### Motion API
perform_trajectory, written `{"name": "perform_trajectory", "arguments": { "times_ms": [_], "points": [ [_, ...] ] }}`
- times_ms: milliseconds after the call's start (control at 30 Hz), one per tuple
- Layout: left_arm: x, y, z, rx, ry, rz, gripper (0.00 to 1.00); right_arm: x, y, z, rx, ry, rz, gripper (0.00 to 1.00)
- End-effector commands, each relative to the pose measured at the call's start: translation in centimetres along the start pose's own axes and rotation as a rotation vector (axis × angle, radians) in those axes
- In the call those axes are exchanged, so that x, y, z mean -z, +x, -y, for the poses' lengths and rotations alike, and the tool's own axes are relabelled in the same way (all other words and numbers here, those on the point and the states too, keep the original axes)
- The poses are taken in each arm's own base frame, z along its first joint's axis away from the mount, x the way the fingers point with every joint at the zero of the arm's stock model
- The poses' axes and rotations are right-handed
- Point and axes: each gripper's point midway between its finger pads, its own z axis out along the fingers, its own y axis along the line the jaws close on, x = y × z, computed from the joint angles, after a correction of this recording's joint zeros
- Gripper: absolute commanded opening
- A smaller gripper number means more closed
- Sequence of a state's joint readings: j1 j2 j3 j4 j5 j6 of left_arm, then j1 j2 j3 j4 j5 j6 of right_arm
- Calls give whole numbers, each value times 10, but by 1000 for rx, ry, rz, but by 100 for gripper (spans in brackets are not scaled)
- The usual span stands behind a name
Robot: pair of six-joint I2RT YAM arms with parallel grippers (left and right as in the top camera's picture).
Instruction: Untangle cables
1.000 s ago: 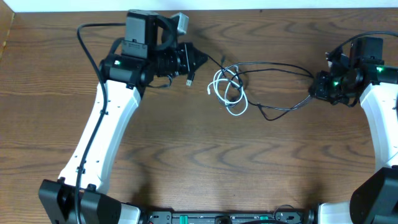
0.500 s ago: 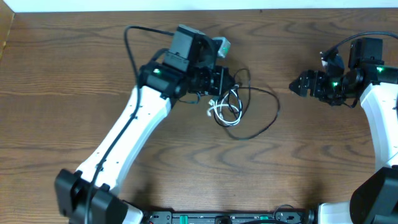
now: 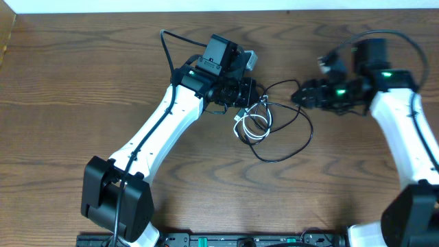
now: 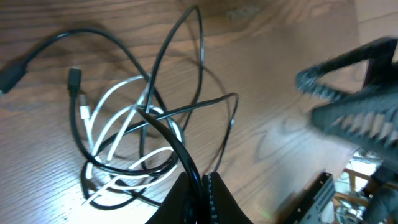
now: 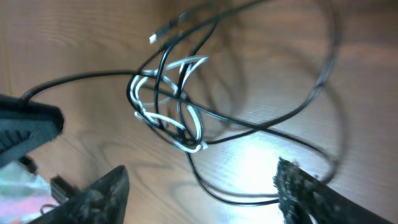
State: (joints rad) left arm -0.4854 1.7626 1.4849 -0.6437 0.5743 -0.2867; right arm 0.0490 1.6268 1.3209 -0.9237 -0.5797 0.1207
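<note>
From above, the wooden table [image 3: 82, 103] carries little beside my own two arms. The thick black lead [image 3: 164, 42] of my left arm arcs behind its wrist, well apart from the work. The cables [image 3: 255, 123] lie between my grippers, near the middle of the table. A white wire [image 3: 251, 130] is coiled in small loops, and a black wire [image 3: 304, 134] runs through it and swings out in a wide loop toward my right side. My left gripper [image 3: 251, 95] sits at the top of the coil, and my right gripper [image 3: 300, 96] points at it from just beside the black loop.

In the left wrist view the white wire [image 4: 118, 124] forms several overlapping loops, with the black wire [image 4: 200, 62] crossing them and rising in a tall arch. A small plug [image 4: 74, 78] sits at the upper left of the tangle, and a darker one [image 4: 9, 78] lies at the frame's edge. My left gripper [image 4: 200, 182] is pinched together on a strand of the black wire, which runs straight into the closed fingertips. My right gripper [image 4: 306, 96] shows blurred at the right, jaws apart.

In the right wrist view the knot [image 5: 168, 106] lies ahead, white loops laced with black. A pale plug tip [image 5: 153, 38] sticks out above it. The black loop [image 5: 323, 74] sweeps round to the right. My right gripper [image 5: 200, 171] is spread wide and holds nothing, with one finger [image 5: 99, 193] at each lower corner.
</note>
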Motion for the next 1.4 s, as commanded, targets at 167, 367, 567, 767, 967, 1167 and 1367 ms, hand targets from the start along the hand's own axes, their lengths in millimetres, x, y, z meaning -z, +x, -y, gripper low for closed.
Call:
{"name": "perform_trajectory", "arguments": {
  "times_ms": [167, 367, 567, 767, 967, 1167, 1367],
  "points": [
    [5, -3, -5, 17, -41, 22, 8, -73, 21, 4, -105, 137, -141, 40],
    [5, -3, -5, 25, -40, 22, 8, -108, 22, -2, -83, 127, -162, 29],
    [5, -4, -5, 27, -40, 24, 8, -135, 18, -1, -73, 142, -145, 25],
    [7, -6, -8, 34, -43, 29, 8, -166, 32, 16, -99, 178, -205, 14],
    [17, -14, -28, 80, -65, 54, 8, -160, 25, 21, -99, 199, -178, 1],
    [44, -24, -97, 185, -282, 118, 8, -100, 0, 18, -74, 236, -62, 1],
    [77, -16, -155, 304, -455, 131, 70, -30, -12, -6, -21, 214, 69, 1]
  ]
}}
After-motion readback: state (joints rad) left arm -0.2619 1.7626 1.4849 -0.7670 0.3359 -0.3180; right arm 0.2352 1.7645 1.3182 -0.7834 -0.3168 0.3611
